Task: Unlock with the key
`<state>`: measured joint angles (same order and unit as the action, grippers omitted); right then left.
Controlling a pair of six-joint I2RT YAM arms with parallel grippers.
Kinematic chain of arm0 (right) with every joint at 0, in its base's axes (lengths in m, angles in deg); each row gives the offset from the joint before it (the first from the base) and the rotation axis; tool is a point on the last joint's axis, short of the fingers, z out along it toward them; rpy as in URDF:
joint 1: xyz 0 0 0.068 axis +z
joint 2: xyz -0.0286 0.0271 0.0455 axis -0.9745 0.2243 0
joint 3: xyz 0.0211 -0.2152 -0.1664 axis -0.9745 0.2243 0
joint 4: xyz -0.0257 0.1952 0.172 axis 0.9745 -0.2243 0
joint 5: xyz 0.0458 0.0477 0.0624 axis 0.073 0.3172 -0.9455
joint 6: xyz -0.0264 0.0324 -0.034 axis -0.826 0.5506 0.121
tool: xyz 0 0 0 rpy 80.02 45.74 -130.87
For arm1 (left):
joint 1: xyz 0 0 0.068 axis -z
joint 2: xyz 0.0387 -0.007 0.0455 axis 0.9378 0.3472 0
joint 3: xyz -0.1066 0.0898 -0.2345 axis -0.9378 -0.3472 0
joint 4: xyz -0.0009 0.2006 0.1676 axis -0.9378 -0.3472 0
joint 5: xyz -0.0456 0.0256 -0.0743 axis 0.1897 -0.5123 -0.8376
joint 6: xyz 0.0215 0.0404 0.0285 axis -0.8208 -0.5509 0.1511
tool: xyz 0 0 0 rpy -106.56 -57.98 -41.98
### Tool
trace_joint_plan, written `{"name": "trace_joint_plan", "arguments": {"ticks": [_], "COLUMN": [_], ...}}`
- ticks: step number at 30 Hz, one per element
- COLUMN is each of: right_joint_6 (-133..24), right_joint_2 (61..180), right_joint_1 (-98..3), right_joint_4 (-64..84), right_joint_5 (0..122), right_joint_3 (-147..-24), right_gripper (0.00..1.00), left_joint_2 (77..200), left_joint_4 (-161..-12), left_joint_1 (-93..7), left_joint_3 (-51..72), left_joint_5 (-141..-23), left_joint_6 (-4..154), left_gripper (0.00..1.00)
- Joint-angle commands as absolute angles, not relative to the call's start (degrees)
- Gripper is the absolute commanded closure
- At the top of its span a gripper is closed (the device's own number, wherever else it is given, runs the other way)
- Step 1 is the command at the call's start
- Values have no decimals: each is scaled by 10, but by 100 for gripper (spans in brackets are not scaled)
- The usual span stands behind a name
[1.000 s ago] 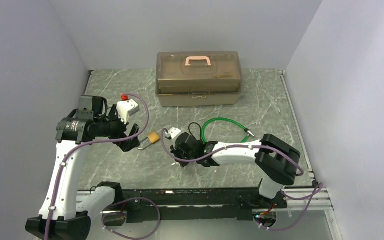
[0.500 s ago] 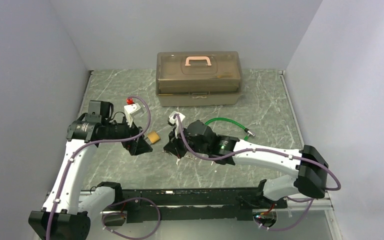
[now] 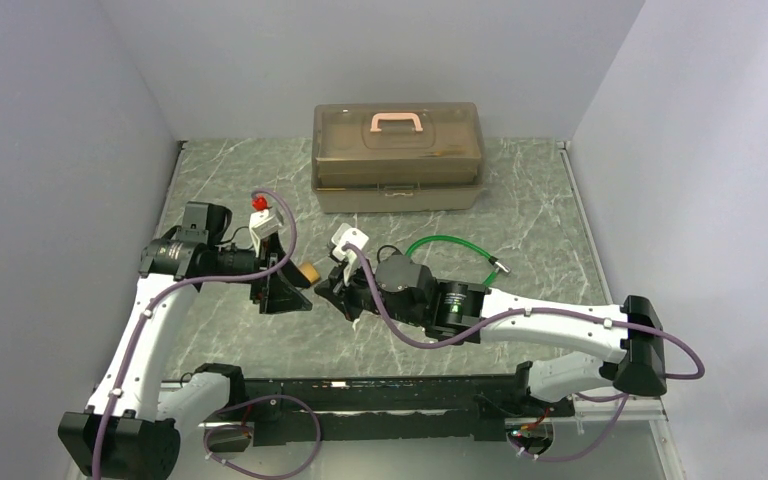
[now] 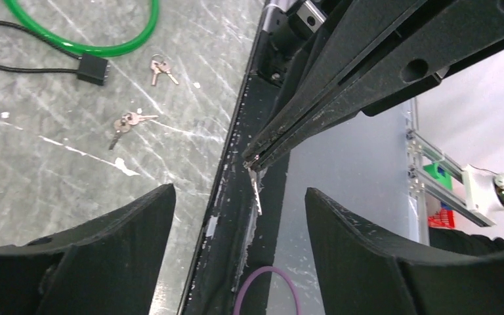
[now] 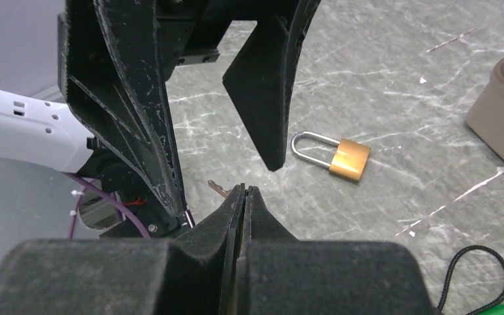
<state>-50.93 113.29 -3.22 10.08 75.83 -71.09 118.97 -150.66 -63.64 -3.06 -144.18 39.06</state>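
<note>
Keys point(image 5: 218, 188): one pinched in right end effector point(image 5: 244, 191), others loose on table; one padlock point(image 5: 341, 157); left end effector point(image 4: 236, 193) gaping.

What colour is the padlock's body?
The padlock body is brass-gold, clearest in the right wrist view.

The left arm point(image 3: 138, 335) and the right arm point(image 3: 560, 322) have smooth white shells on the long links, with black round joints and black bases. A thin purple cable point(image 3: 294, 232) lies along each arm. Each wrist has a small white camera block point(image 3: 263, 224); the left one has a red cap point(image 3: 258, 203). The left claw point(image 4: 236, 193) and the right claw point(image 5: 244, 190) are matt black, with wedge-shaped fingers point(image 4: 118, 230) scuffed whitish at the edges.
</note>
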Motion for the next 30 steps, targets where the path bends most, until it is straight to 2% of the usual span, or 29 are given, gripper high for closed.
{"name": "trace_joint_plan", "arguments": {"ticks": [1, 6, 11, 18, 20, 23, 28, 30], "right_joint_6": [-548, -561, -566, -576, -577, -576, -578, -578], "right_joint_2": [1127, 1132, 1139, 1148, 1146, 1140, 1132, 1129], "right_joint_1": [-17, -10, -4, 9, 12, 14, 21, 23], "right_joint_4": [104, 104, 104, 92, 89, 93, 98, 99], "right_joint_5": [816, 829, 827, 832, 835, 836, 849, 851], "right_joint_3": [-751, -760, -765, -778, -779, -775, -769, -767], "right_gripper": [100, 100, 100, 100, 100, 100, 100, 100], "left_joint_2": [1204, 1210, 1219, 1253, 1247, 1238, 1228, 1228], "left_joint_4": [-1598, -1647, -1630, -1667, -1658, -1636, -1646, -1657], "left_joint_1": [-634, -630, -620, -619, -618, -608, -597, -597], "left_joint_3": [2, 3, 20, 71, 72, 73, 85, 86], "left_joint_5": [-1509, -1510, -1488, -1476, -1472, -1439, -1412, -1412], "left_joint_6": [296, 250, 274, 254, 258, 278, 280, 276], "left_gripper": [24, 30, 55, 58, 68, 99, 100, 90]}}
